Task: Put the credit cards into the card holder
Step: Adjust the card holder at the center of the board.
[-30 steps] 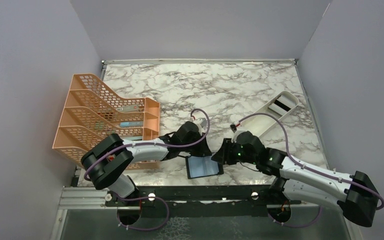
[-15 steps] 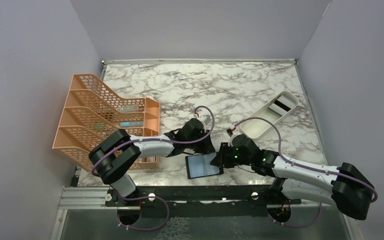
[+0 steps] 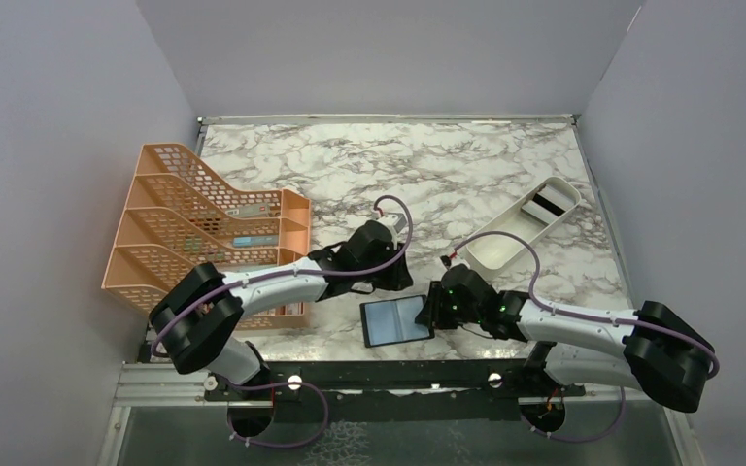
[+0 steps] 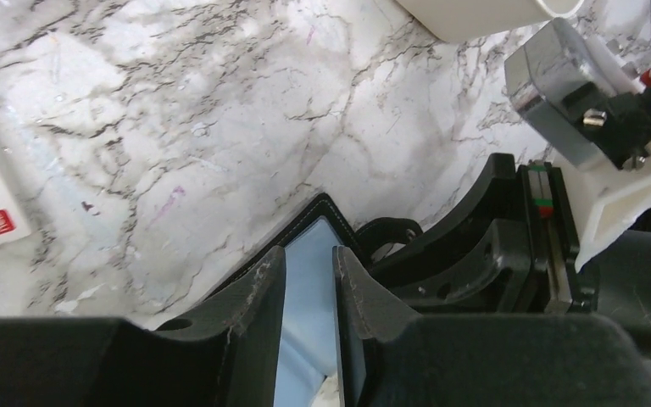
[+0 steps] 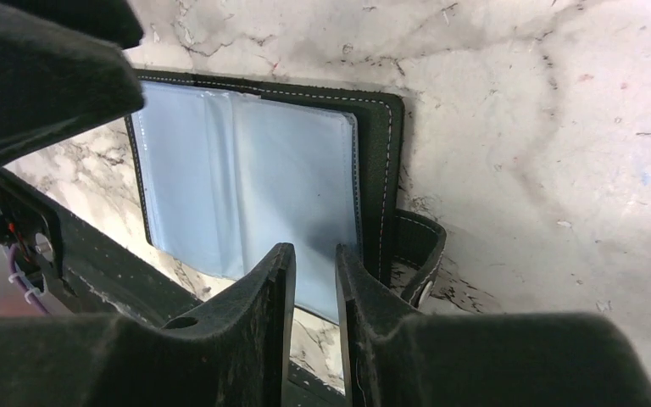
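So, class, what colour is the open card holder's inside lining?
The card holder is lined pale blue-grey; the right wrist view shows it best.

The right hand (image 5: 315, 250) is brought lower and closer against the right edge of the open wallet (image 3: 395, 321); the left hand (image 4: 309, 254) is drawn slightly back.

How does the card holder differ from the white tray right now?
The card holder is black with blue-grey lining; the white tray is plain white. The card holder lies flat and open at the near edge; the white tray is long, walled and farther back on the right. Both rest on the marble table.
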`<state>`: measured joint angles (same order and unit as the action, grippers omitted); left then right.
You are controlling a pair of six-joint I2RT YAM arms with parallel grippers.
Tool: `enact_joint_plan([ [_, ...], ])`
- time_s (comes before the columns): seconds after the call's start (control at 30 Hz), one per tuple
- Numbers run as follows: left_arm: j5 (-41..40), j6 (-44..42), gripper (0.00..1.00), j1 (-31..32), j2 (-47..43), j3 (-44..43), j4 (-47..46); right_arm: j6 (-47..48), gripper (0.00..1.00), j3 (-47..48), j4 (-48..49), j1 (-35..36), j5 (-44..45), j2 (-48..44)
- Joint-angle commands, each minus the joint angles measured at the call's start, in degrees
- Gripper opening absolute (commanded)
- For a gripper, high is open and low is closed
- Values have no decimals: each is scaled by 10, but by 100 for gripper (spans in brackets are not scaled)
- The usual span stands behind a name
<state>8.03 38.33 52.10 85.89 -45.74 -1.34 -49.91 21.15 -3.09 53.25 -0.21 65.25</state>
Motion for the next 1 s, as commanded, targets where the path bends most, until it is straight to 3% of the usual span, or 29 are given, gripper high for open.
enact_joint_plan([
  [0.0, -34, -27, 30, 0, -47, 26, 58, 1, 30, -9, -45, -2, 66, 3],
  [0.17, -17, 0, 30, 19, -92, 71, 58, -3, 30, -13, -28, -2, 59, 5],
  [0.33, 53, 35, 30, 50, -109, 108, 5, -24, 29, -36, 14, -2, 50, -3],
  [0.6, 61, 104, 30, 97, -131, 182, -64, -44, 29, -58, 27, -2, 67, -20],
  [0.97, 27, 108, 33, 117, -78, 186, -59, -45, 29, -62, 30, -2, 69, -34],
])
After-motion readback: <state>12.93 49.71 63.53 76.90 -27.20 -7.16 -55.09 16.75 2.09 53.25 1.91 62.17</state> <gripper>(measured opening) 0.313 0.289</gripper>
